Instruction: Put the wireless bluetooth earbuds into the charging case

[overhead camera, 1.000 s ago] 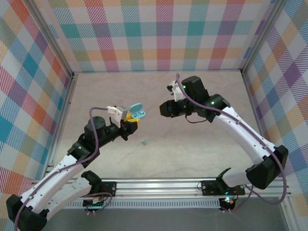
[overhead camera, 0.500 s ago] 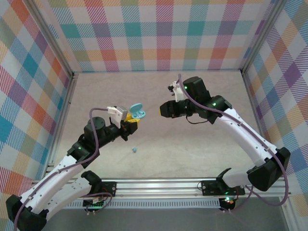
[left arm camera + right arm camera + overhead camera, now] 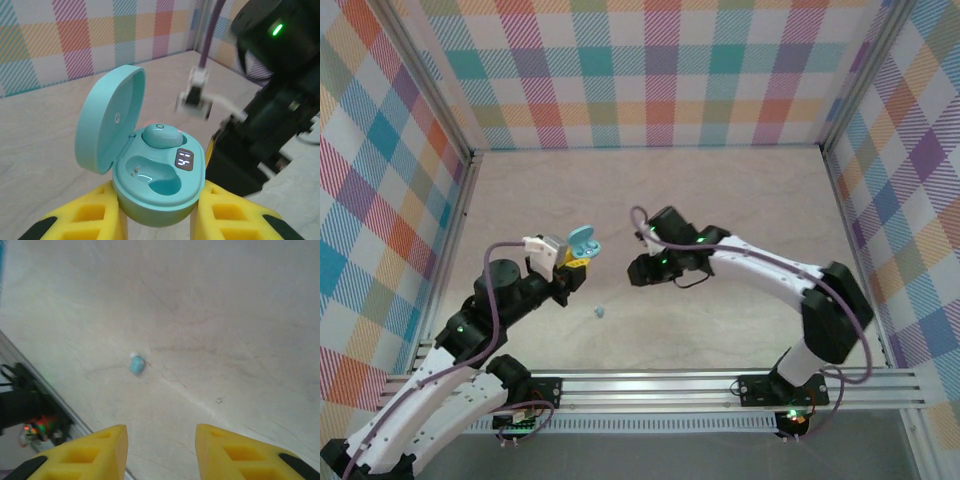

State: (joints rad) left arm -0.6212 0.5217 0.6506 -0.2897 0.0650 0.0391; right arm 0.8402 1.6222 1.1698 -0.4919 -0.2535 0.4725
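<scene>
- Left pincer (image 3: 160, 216) is clenched on the teal charging case (image 3: 159, 187), its yellow pads pressed to both sides of the base.
- The case is held up off the worktop (image 3: 740, 190) with its lid swung open and tilted back.
- One light blue earbud (image 3: 161, 136) sits in the socket farther from the left wrist camera, beside a small lit display; the nearer socket is bare.
- Right pincer (image 3: 160, 450) hovers just right of the case, released, with nothing between its yellow tips.
- A second light blue earbud (image 3: 136, 364) lies loose on the worktop, in the top view below the case and a touch right of it, towards the arm bases.
</scene>
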